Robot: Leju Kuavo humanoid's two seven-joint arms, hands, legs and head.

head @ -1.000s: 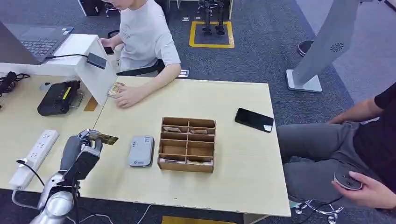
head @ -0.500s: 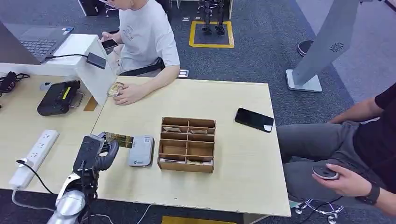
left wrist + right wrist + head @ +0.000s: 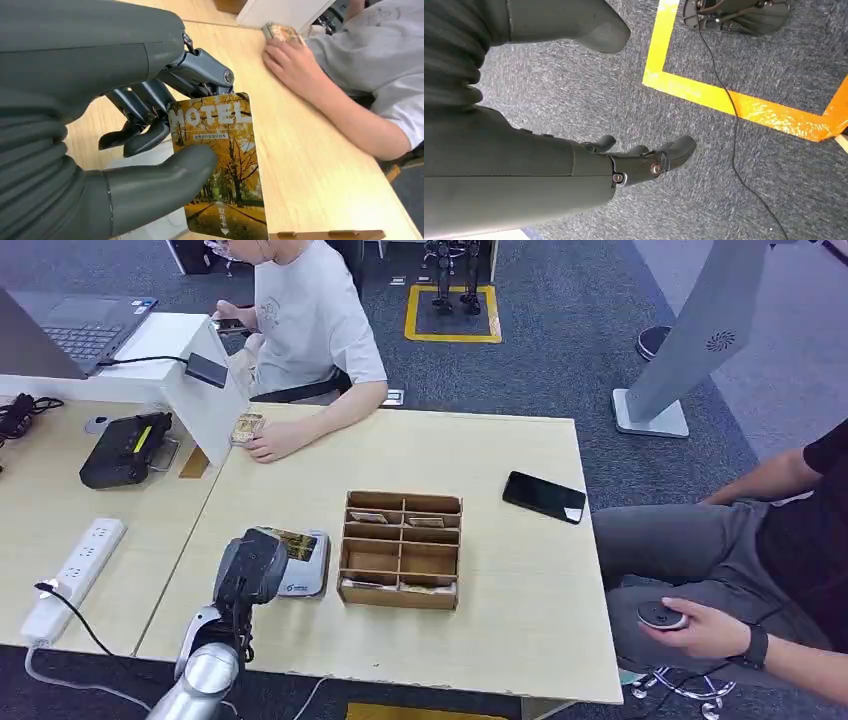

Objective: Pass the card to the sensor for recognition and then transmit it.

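Left hand pinches the card between thumb and fingers, holding it over the grey sensor near the table's front edge. Right hand hangs over the floor, fingers loosely apart, holding nothing.

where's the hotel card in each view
Head view: the hotel card is low and left of centre, sticking out of the left hand over the grey sensor.
Left wrist view: card at centre, held between thumb and fingers.
Right wrist view: not in it.
Shared landmark: the wooden box.
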